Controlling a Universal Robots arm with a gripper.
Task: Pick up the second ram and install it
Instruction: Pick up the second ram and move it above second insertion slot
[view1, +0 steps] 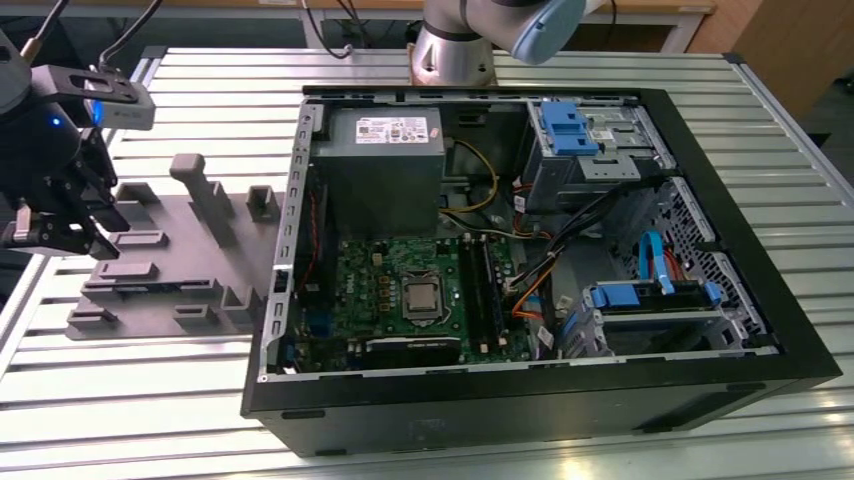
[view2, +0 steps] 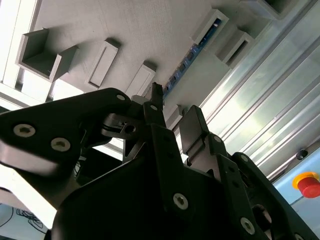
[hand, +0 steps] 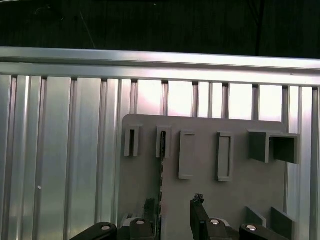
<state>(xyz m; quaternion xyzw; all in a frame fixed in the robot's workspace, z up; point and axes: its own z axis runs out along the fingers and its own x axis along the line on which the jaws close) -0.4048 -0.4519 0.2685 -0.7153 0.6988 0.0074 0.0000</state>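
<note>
The second ram (hand: 161, 172) stands on edge in a slot of the grey fixture plate (hand: 200, 200), seen as a thin dark line; in the second wrist view its blue-green edge (view2: 190, 55) runs between two grey blocks. My gripper (hand: 173, 210) hangs over the plate, open, with the ram's near end close beside one fingertip (view2: 156, 97). Nothing is held. In the exterior view the gripper (view1: 67, 232) is over the plate's left end (view1: 174, 265), left of the open computer case (view1: 534, 400).
The motherboard (view1: 400, 300) with its long black memory slots (view1: 483, 292) lies inside the case, below the grey power supply (view1: 380, 160). Blue drive brackets (view1: 654, 295) and cables fill the case's right side. Grey fixture blocks (view1: 200, 190) rise from the plate. A ribbed aluminium table (view1: 160, 400) carries everything.
</note>
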